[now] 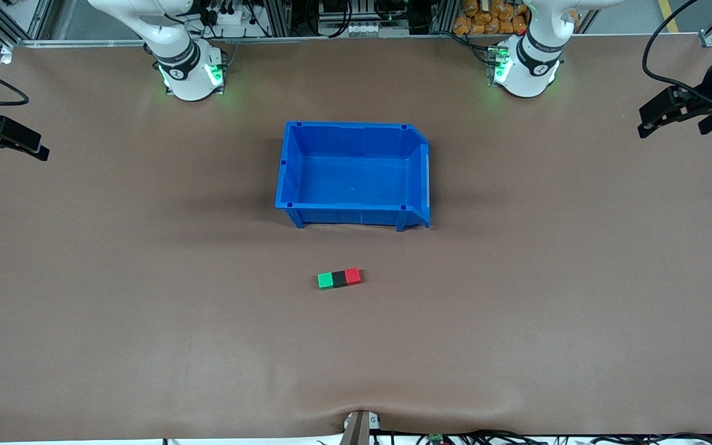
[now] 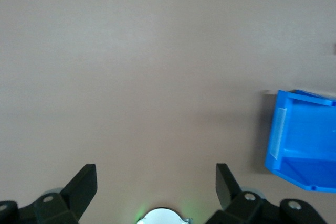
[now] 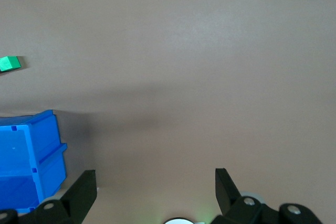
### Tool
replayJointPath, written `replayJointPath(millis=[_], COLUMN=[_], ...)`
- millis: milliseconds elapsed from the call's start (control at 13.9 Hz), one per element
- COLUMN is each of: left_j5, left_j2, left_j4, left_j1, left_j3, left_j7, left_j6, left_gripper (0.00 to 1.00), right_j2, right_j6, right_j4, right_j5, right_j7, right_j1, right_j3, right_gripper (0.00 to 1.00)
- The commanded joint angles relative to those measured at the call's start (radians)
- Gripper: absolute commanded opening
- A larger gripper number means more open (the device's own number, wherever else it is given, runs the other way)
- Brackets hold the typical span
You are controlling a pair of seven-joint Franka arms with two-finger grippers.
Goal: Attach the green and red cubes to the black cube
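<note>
The green cube (image 1: pixel 325 280), the black cube (image 1: pixel 339 278) and the red cube (image 1: pixel 353 275) sit in one short row on the table (image 1: pixel 146 309), touching side by side, with the black one in the middle. They lie a little nearer to the front camera than the blue bin (image 1: pixel 288 164). It looks like the joining job is already done — that is my guess from how snug they sit.

The left gripper (image 2: pixel 156 182) hangs over the left arm's end of the table, fingers spread wide, holding nothing. The right gripper (image 3: pixel 156 187) waits over the right arm's end, also wide and empty. Both seem pulled away so they do not bump the row.

The table has a smooth brown cover with a few soft wrinkles. Cables and metal frames run along its edges.
</note>
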Motion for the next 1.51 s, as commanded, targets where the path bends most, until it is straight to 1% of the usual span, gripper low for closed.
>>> replayJointPath(millis=[0,359,1438], left_j5=[-0.024,-0.012,-0.011], left_j2=[-0.014,-0.002,0.0], left_j4=[-0.014,-0.003,0.001], left_j1=[-0.012,-0.008,-0.008], left_j3=[0.012,0.009,0.009], left_j7=[0.034,0.095,0.097], left_j6=[-0.013,-0.017,-0.019], left_gripper=[1.0,1.0,1.0], right_j2=[-0.004,-0.004,-0.001], right_j6=[0.005,0.003,0.013], right_j4=[-0.011,-0.011,-0.014], right_j5=[0.006,0.004,0.013], right_j7=[-0.02,-0.048,-0.048], right_j1=[0.011,0.009,0.009], right_j3=[-0.009,-0.008,-0.003], right_gripper=[1.0,1.0,1.0])
